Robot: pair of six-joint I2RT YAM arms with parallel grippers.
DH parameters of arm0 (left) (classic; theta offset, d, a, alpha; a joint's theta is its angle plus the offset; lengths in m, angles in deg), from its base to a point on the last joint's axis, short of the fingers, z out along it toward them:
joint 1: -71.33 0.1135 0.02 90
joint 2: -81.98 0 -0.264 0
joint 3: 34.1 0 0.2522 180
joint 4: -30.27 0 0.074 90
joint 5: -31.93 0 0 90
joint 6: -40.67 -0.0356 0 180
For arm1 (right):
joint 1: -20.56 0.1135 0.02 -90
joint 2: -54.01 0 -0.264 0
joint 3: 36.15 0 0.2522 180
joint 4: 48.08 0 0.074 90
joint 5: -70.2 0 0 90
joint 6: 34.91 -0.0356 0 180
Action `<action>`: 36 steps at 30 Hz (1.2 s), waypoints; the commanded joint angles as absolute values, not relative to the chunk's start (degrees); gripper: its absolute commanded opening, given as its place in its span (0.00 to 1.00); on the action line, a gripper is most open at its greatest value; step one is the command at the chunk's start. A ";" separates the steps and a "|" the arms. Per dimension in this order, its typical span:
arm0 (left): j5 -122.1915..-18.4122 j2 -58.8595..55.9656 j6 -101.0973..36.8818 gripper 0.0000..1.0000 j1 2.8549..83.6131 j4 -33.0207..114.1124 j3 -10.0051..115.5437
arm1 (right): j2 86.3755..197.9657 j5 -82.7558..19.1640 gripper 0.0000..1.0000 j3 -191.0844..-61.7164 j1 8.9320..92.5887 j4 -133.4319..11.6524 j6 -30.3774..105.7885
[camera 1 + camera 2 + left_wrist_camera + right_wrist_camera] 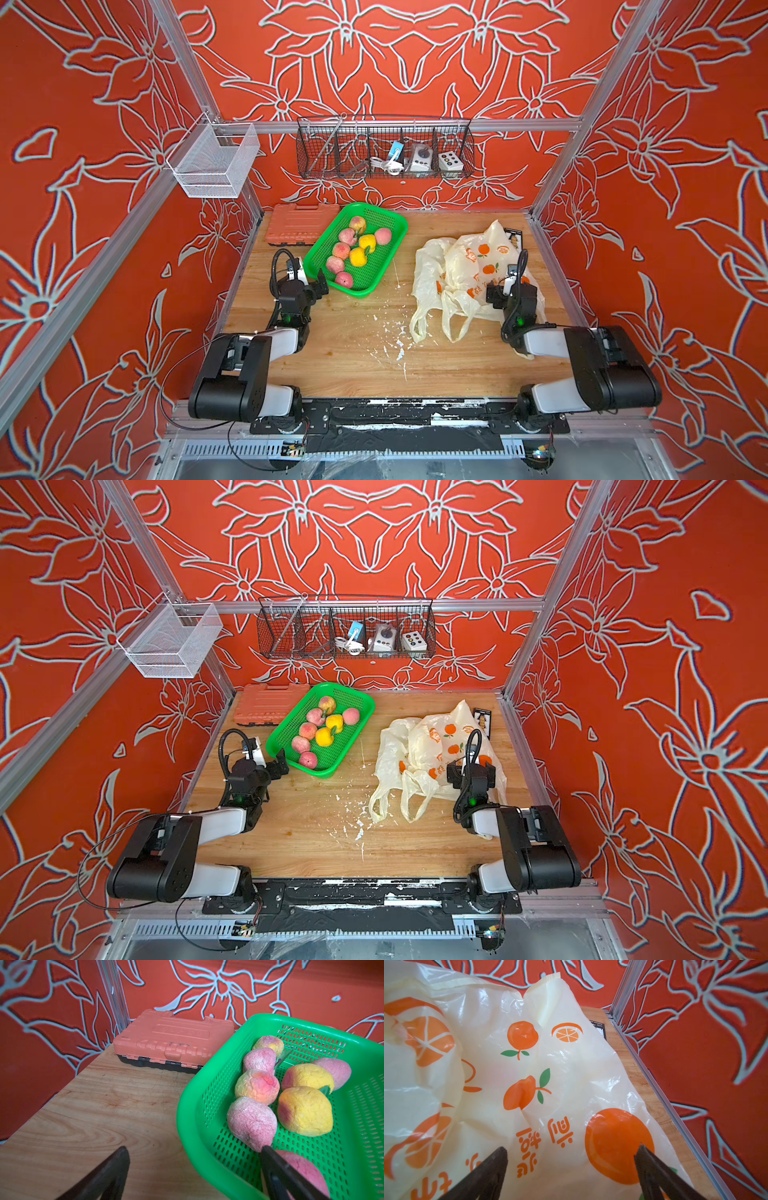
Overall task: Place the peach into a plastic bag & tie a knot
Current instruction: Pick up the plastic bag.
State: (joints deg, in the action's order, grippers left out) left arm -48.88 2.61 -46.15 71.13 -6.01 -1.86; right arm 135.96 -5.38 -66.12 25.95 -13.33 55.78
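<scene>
Several pink peaches and two yellow ones lie in a green basket at the back left of the wooden table. The nearest peach lies by the basket's front corner. My left gripper is open and hovers at the rim near that corner, touching no peach. The cream plastic bag, printed with oranges, lies crumpled on the right. Its handles point forward. My right gripper hovers open over it, holding nothing.
An orange tool case lies left of the basket in the back left corner. A small black card sits behind the bag. White flecks litter the table's middle. A wire rack and a white mesh basket hang from the frame.
</scene>
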 commanded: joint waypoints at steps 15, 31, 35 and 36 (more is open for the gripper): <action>-31.06 32.00 -34.26 0.98 61.28 43.94 7.38 | 106.14 -5.45 0.97 -90.54 30.82 -84.36 25.69; -63.32 31.72 -29.00 0.71 58.49 74.00 32.54 | 106.33 -31.61 0.80 -100.78 38.73 -118.11 16.54; -60.18 28.43 -33.22 0.70 49.55 79.74 37.64 | 112.33 -32.29 0.83 -100.43 42.87 -112.67 12.71; -59.43 28.14 -33.93 0.70 47.06 80.18 38.18 | 114.26 -33.16 0.83 -100.13 43.20 -110.55 11.76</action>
State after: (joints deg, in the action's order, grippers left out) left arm -57.89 28.44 -30.04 51.76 72.28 35.91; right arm 111.19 -31.04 -99.34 42.32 -112.19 16.65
